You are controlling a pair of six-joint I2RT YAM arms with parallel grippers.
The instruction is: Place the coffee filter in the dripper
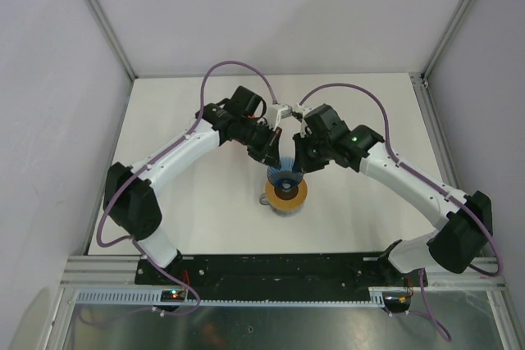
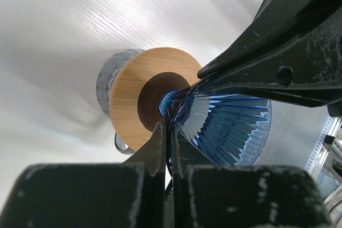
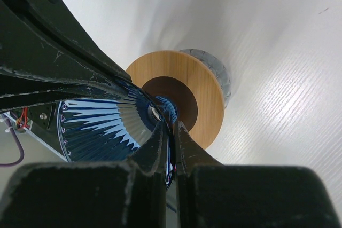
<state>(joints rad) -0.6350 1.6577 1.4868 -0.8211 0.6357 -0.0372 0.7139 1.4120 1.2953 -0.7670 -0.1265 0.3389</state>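
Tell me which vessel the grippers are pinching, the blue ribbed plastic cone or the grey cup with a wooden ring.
The blue ribbed plastic cone: left gripper and right gripper each clamp its rim; the grey cup is ungripped.

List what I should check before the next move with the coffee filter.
1. Left hand shut on the filter rim: ok.
2. Right hand shut on the same rim: ok.
3. Filter tip at the hole of the wooden ring on the grey cup: ok.
4. Filter fully seated and level: cannot tell.
5. Coffee filter located: ok, it is the blue ribbed cone in both hands.
6. A hand free: not ok, both hold the filter.
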